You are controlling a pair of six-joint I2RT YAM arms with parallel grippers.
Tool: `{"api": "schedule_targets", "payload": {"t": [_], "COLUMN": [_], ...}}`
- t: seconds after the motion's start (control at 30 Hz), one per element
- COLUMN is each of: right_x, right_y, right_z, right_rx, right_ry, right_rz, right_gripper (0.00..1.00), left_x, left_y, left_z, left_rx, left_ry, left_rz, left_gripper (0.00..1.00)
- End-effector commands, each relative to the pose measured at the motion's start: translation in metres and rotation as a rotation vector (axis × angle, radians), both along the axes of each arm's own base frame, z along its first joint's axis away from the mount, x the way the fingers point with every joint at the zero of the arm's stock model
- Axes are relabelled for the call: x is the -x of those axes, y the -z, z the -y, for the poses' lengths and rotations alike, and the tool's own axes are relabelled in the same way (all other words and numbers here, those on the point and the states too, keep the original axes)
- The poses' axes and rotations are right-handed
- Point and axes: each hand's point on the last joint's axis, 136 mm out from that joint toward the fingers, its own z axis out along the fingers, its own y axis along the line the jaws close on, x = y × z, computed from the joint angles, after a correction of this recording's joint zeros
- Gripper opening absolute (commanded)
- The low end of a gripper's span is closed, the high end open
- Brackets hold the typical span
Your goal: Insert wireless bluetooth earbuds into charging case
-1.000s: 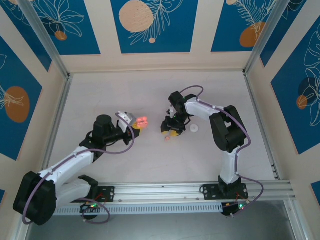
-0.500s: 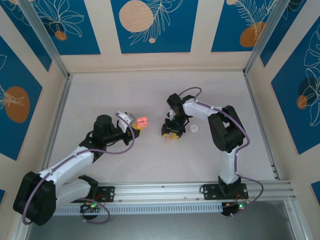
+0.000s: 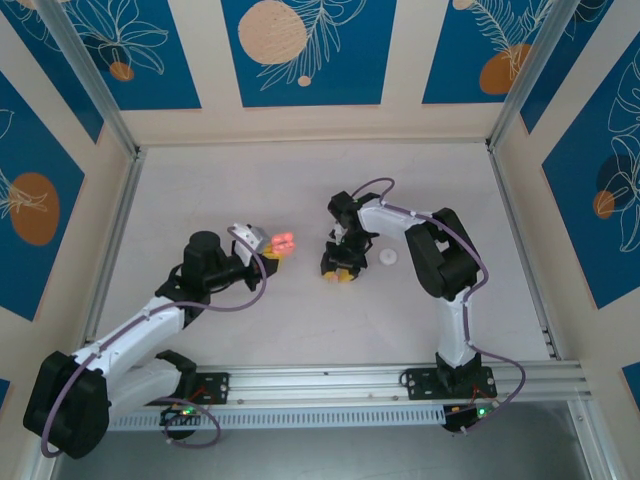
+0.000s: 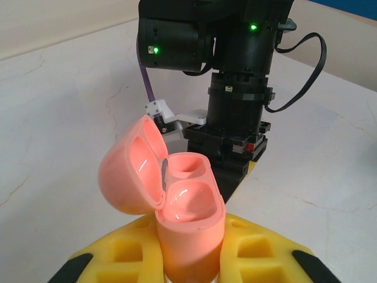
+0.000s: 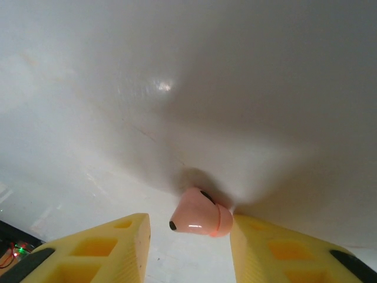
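My left pincer (image 4: 188, 262) clamps the charging case (image 4: 177, 203) lid-open, ready for loading; at its three o'clock my right pincer (image 5: 188, 236) narrowly straddles one earbud (image 5: 199, 214) on the bench (image 5: 247, 88), not gripped yet.

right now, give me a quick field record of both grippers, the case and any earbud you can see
left gripper: shut on the charging case
charging case: lid hinged open, both wells empty
right gripper: down at the table, open, fingers either side of an earbud
earbud: lying on the table, against one finger, gap to the other
small white item: on the table beside the right arm, too small to identify
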Motion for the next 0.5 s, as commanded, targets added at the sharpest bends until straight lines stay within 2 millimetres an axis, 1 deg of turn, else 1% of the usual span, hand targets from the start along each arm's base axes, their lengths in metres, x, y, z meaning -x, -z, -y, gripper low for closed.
{"api": "schedule_targets", "payload": {"t": [0.0, 0.13, 0.4, 0.47], "right_x": [-0.003, -0.007, -0.005, -0.005], "right_y": [0.004, 0.005, 0.013, 0.015], "right_z": [0.000, 0.001, 0.004, 0.005], "right_rx": [0.033, 0.049, 0.070, 0.073], "right_ry": [-0.015, -0.022, -0.030, -0.032], "right_rz": [0.007, 0.021, 0.019, 0.022], "right_gripper": [0.40, 0.39, 0.32, 0.29], "left_x": [-0.003, -0.003, -0.004, -0.003], "left_y": [-0.003, -0.003, -0.001, 0.003], "left_z": [-0.005, -0.005, -0.005, -0.005], "left_rx": [0.000, -0.001, -0.007, -0.022], "left_ry": [-0.017, -0.019, -0.016, -0.010], "left_rz": [0.025, 0.024, 0.017, 0.012], "left_gripper": [0.14, 0.14, 0.14, 0.14]}}
